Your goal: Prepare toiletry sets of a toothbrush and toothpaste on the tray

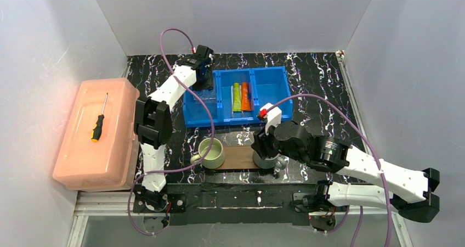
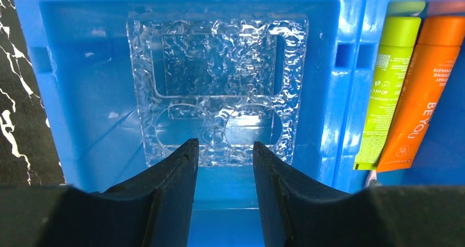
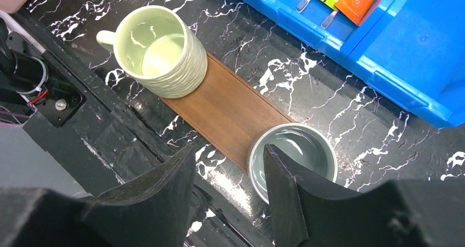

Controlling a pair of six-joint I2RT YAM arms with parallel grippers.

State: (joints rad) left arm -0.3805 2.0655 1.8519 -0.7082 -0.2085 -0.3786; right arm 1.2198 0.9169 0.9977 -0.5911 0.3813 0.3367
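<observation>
The lime-green tube and orange tube lie side by side in the blue bin's middle compartment. The left wrist view also shows the lime-green tube and the orange tube. Two pale toothbrush heads show beside the tubes. The brown tray carries a green mug at one end and a grey mug at the other. My left gripper is open and empty over the bin's left compartment, at the clear holder. My right gripper is open, hovering above the grey mug without touching it.
The blue three-compartment bin stands behind the tray. A pink lidded box with a screwdriver on top sits at the left. White walls close in the black marbled table on three sides.
</observation>
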